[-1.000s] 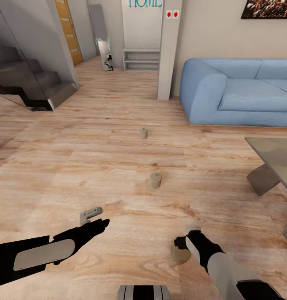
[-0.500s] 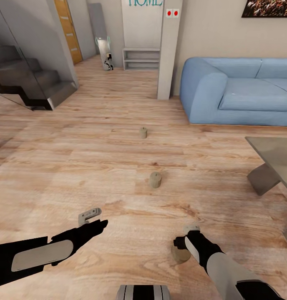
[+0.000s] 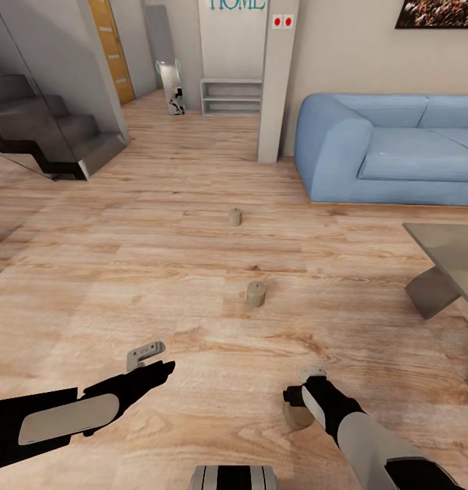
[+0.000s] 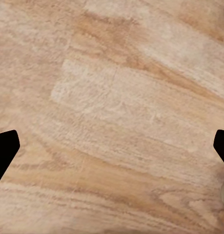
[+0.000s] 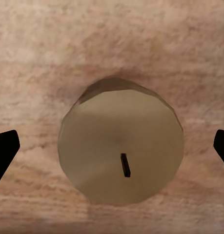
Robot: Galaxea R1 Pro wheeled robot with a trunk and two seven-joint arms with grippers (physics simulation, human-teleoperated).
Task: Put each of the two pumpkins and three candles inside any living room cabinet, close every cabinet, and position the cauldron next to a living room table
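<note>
At lower right, the right gripper (image 3: 307, 385) hung wide open directly over a candle (image 5: 120, 152) on the floor (image 3: 193, 272), positioned to grasp it; the left gripper (image 3: 144, 355) waited open, empty.

Three tan candles (image 3: 255, 293) stand upright on the floor, well apart.

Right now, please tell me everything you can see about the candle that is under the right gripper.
The candle is a short, stubby tan-olive cylinder with a flat, matte, waxy-looking top and a small dark wick slightly off centre. It stands upright on the light wooden floor, casting a soft shadow along one side. In the head view it sits nearest the robot of the three candles, partly hidden by the right gripper poised above it. The wrist view shows the open fingers spread wide on either side, apparently not touching it.
</note>
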